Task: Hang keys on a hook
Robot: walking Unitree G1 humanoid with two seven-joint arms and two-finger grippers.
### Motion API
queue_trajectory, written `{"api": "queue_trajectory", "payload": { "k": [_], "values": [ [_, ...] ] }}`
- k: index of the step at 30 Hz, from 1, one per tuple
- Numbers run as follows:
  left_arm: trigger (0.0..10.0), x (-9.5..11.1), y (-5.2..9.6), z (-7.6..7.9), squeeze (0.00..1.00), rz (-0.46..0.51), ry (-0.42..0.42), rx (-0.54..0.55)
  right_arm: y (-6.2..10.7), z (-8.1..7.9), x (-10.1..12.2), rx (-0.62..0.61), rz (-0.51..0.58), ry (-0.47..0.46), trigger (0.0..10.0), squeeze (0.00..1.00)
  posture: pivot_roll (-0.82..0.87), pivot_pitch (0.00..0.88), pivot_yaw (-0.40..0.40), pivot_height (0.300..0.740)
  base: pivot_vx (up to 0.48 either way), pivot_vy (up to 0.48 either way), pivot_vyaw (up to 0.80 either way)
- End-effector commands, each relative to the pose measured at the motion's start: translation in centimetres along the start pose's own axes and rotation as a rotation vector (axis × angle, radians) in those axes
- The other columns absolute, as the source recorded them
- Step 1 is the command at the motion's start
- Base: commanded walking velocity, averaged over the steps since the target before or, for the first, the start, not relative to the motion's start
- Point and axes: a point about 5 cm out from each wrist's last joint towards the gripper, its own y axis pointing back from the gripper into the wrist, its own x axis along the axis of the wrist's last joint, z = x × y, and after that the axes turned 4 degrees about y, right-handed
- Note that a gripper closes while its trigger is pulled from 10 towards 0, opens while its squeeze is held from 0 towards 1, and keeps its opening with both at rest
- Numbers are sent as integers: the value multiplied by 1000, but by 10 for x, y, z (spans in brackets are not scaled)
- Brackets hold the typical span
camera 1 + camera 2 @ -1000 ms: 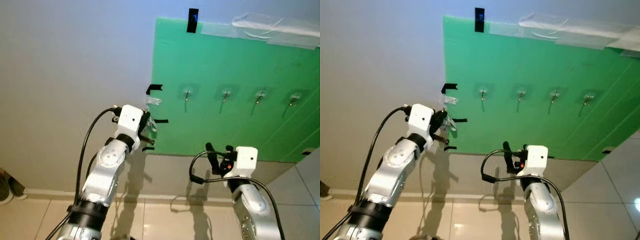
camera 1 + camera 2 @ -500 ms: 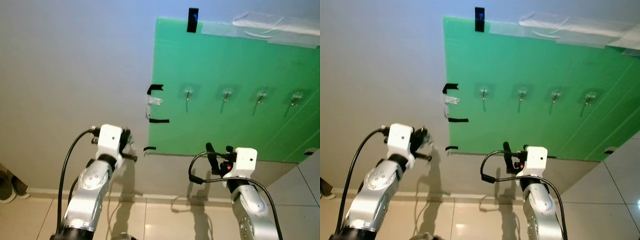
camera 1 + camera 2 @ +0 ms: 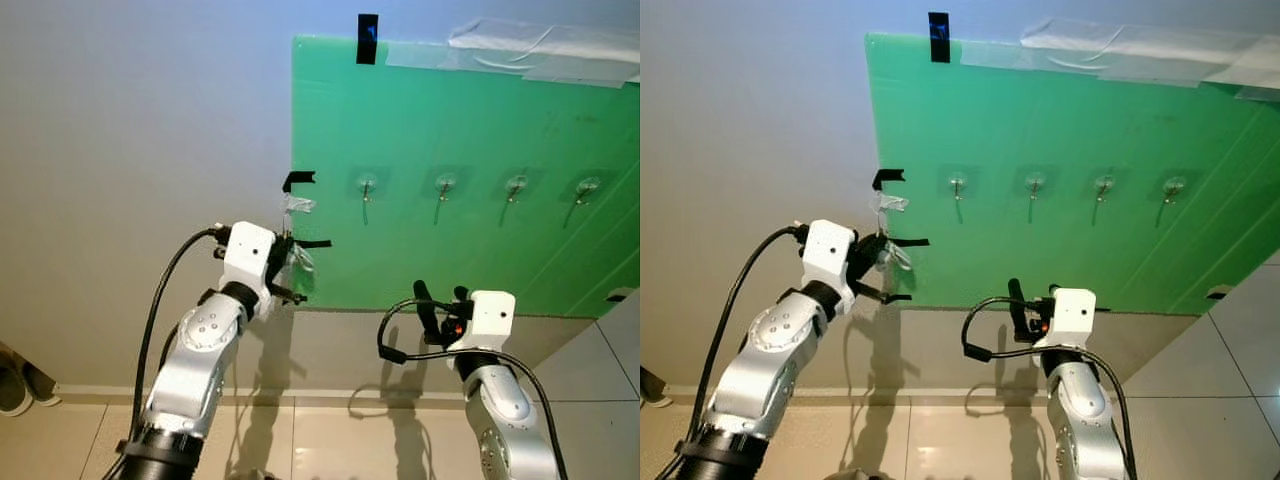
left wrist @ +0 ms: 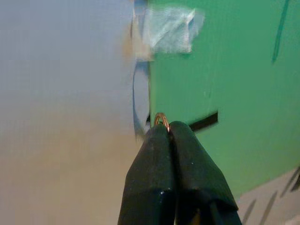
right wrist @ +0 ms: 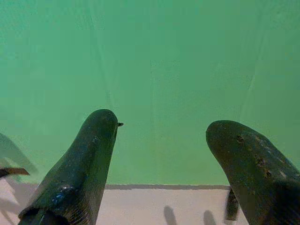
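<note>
The left tool (image 4: 164, 129) pinches a key ring (image 4: 161, 118) by the green board's (image 3: 480, 180) left edge; the right tool (image 5: 161, 154) gapes idle. Such a thin grip might slip approaching the nearest hook (image 3: 366, 187)

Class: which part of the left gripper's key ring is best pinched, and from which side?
Pinch the key ring by its rear arc, coming from the side away from the green board, as the left gripper does: that leaves the thin loop jutting free for a hook.
</note>
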Motion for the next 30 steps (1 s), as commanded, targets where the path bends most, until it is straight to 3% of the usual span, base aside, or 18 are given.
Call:
{"api": "queue_trajectory", "payload": {
  "k": [1,5,13,22,30],
  "values": [
    [10000,-2,3,-2,0,4,-4,17,0,0,3,13,3,21,10000,0,31,0,-12,740,0,0,-769],
    [10000,-5,10,-5,0,5,-10,42,-1,0,5,20,9,23,10000,0,35,0,-20,740,0,0,-759],
    [10000,-9,21,-3,0,26,7,72,-7,0,9,53,15,43,10000,0,57,0,-49,740,0,0,0],
    [10000,-8,25,-5,0,38,47,115,-9,-3,11,77,12,52,10000,0,62,0,-62,740,0,-468,0],
    [10000,-6,20,0,0,42,42,124,-11,-3,13,101,14,70,10000,0,56,0,-68,740,0,-443,0]
  ]
}}
